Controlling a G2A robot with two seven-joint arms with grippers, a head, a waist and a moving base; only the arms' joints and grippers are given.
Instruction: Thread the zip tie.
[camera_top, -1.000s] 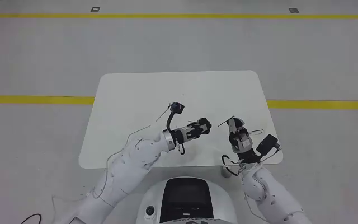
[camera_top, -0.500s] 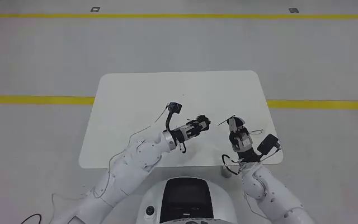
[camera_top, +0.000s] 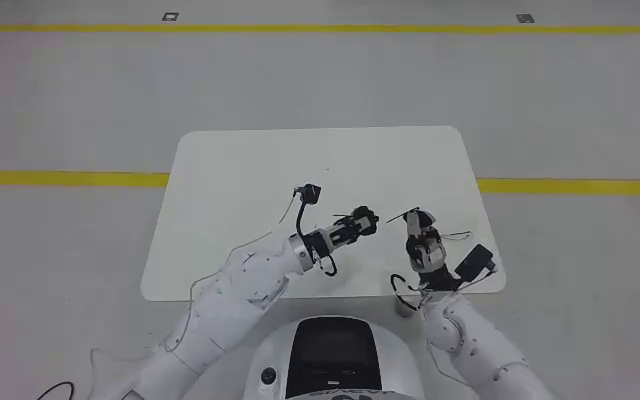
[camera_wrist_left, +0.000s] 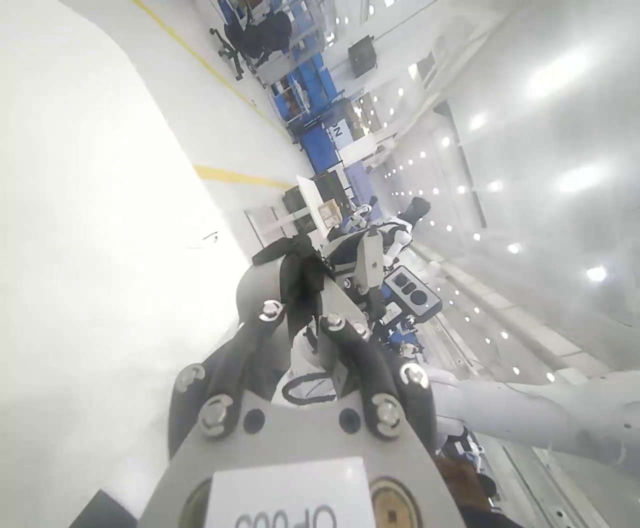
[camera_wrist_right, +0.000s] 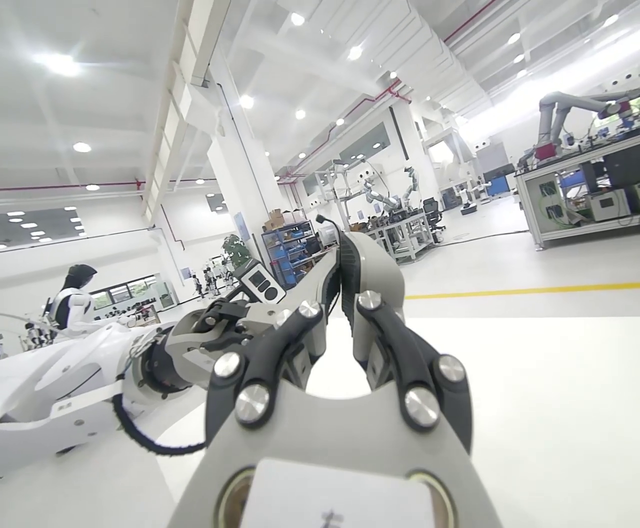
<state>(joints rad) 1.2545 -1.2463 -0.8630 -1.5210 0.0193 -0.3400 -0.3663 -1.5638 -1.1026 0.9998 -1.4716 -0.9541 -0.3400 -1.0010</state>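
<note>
Two closed grips are holding the zip tie (camera_wrist_right: 320, 219) above the table (camera_top: 250, 170): the right gripper (camera_top: 419, 224) is clamping its thin tail, the left gripper (camera_top: 362, 219) a black end (the head, probably). Light, slick and springy, it is likely asking for holds close to tip and head, or it will be bowing aside.

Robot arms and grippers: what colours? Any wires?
The left arm and right arm wear smooth white shells. The left gripper and right gripper have grey fingers on black links with silver bolts, and a white label on the base. A black cable loops by the left wrist.
</note>
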